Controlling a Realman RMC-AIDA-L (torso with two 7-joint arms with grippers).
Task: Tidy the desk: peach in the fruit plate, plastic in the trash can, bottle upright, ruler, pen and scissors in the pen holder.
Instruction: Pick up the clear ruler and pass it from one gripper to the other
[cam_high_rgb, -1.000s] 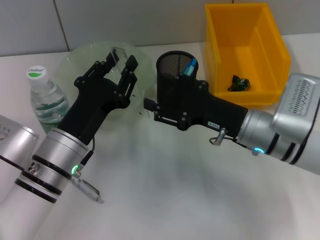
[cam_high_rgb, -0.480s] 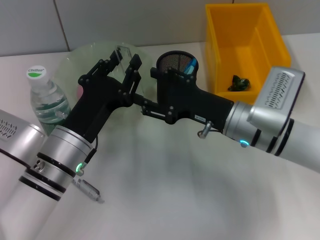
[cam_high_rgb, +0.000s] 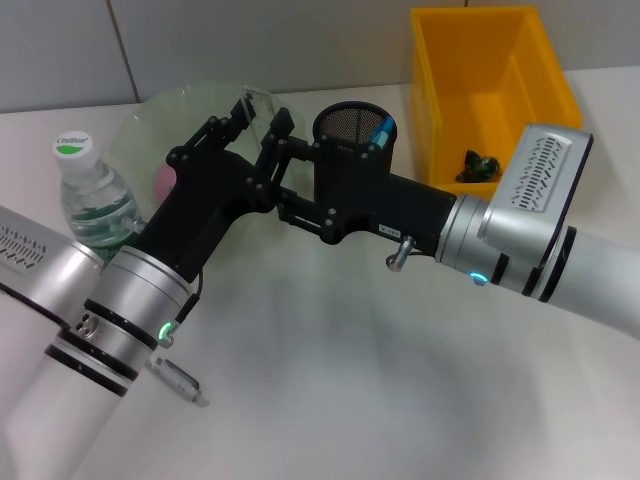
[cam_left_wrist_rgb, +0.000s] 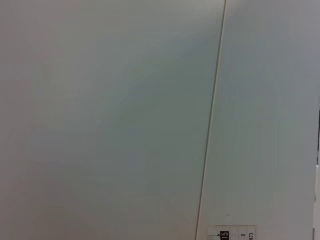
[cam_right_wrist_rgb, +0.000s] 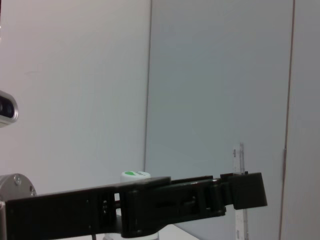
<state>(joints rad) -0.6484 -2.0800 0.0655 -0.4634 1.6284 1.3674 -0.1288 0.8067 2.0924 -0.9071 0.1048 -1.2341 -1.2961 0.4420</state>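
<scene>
Two black grippers meet in the upper middle of the head view, above a white desk. The left gripper, reaching up from the lower left of the frame, holds a clear plastic ruler upright between its narrowly set fingers, just over the pale green fruit plate. The right gripper comes in from the right edge of the frame and its tip sits right against the left gripper's fingers, beside the ruler; its own fingers are spread, though partly hidden among the other gripper's parts.

A pink peach shows on the plate, partly hidden by the left arm. Left of the plate, a water bottle with a white and green cap stands upright. Just behind the right gripper stands the black mesh pen holder, with a blue pen poking out of it. In the upper right of the frame sits the yellow bin, with a small dark green object lying on its floor.

The left wrist view shows a grey wall and the ruler's printed end at the lower edge. The right wrist view shows the ruler standing upright behind the dark bar of the left gripper, with the bottle cap beyond it.
</scene>
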